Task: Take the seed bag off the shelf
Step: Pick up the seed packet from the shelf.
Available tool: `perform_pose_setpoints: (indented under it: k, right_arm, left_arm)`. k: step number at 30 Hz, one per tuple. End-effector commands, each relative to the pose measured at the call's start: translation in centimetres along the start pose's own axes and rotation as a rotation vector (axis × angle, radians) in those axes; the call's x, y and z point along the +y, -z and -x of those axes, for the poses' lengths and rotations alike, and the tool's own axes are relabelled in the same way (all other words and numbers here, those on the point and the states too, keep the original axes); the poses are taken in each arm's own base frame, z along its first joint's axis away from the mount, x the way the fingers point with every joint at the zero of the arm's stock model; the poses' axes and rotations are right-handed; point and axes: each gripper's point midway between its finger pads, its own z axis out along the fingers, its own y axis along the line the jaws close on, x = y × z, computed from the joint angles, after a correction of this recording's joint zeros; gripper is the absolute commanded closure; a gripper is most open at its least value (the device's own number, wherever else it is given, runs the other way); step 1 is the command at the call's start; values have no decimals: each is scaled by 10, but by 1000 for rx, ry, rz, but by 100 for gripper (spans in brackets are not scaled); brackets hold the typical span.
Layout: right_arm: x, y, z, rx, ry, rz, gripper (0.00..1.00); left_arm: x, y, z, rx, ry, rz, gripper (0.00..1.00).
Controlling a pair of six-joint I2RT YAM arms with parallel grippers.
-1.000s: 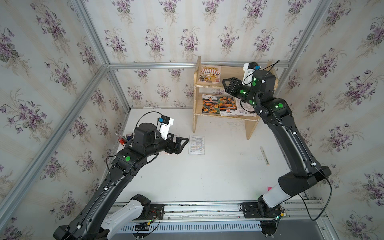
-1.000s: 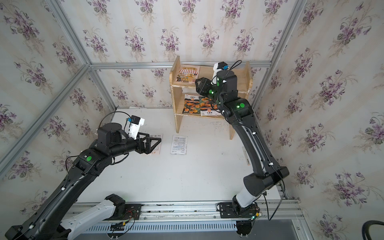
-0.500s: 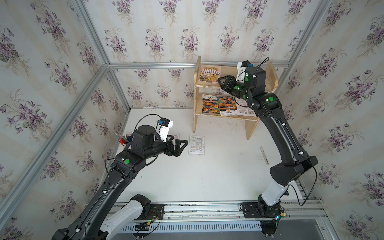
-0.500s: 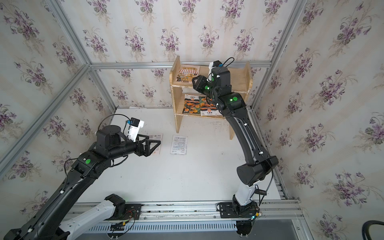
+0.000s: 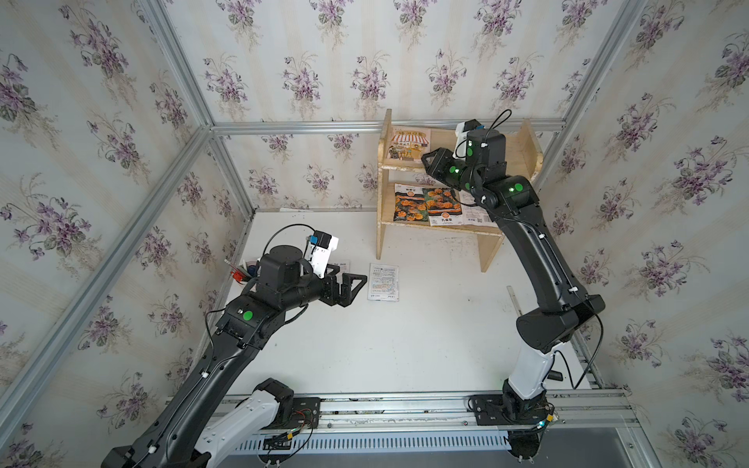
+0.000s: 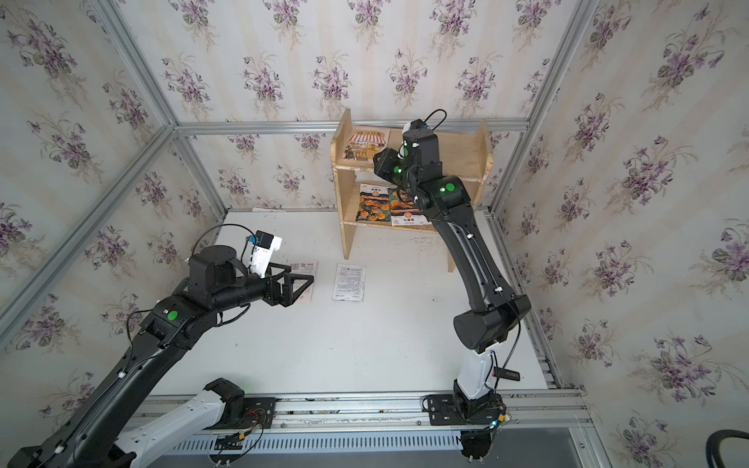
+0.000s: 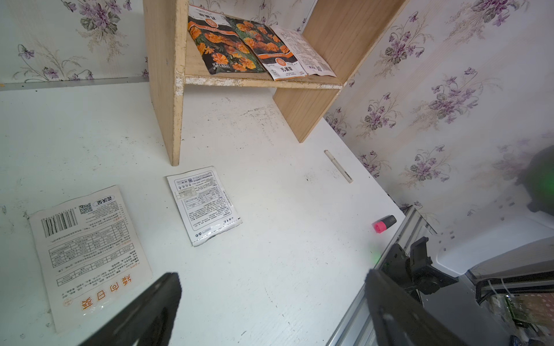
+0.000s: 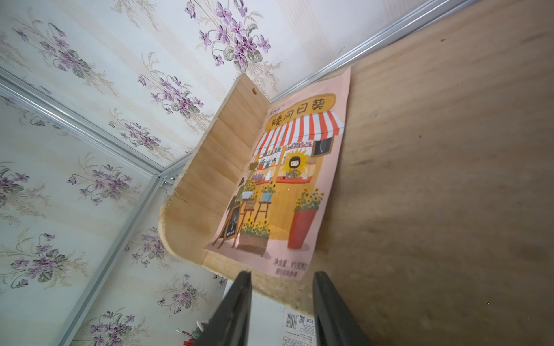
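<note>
Wooden shelf (image 7: 168,90) (packets (image 7: 239,45) on it), claw (image 7: 271,277) spread

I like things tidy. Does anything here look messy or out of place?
A little. The big seed bag and the small seed bag lie backs up and crooked on the table, and a pink-capped marker sits at its very edge.

— Clear onto the shelf's (image 5: 516,152) upper tier?
— Open from front and above. Walled at the sunflower seed bag's (image 8: 287,179) outer edge by a side panel (image 8: 215,167); bare board on the other side.
— Lower tier?
— Cramped under the upper board, largely covered by marigold packets (image 7: 236,45).
— On the table (image 5: 405,344)?
— Mostly bare; a small white packet (image 7: 207,206) and a large white packet (image 7: 90,254) flat near the left gripper (image 7: 269,278).
</note>
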Motion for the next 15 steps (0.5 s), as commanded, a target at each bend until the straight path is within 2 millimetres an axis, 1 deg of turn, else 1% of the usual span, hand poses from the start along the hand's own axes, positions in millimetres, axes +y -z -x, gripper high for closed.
perform_pose_setpoints:
  k: [1, 9, 15]
  right_arm:
    - [-2, -3, -2, 2, 21, -24, 64]
    - [-3, -11, -8, 9, 27, -41, 71]
    - [-5, -11, -6, -1, 28, -55, 82]
  left_arm:
    - [-2, 1, 8, -36, -31, -9, 0]
    - [-1, 2, 6, -37, -41, 1, 0]
    - [0, 2, 5, -35, -40, 5, 0]
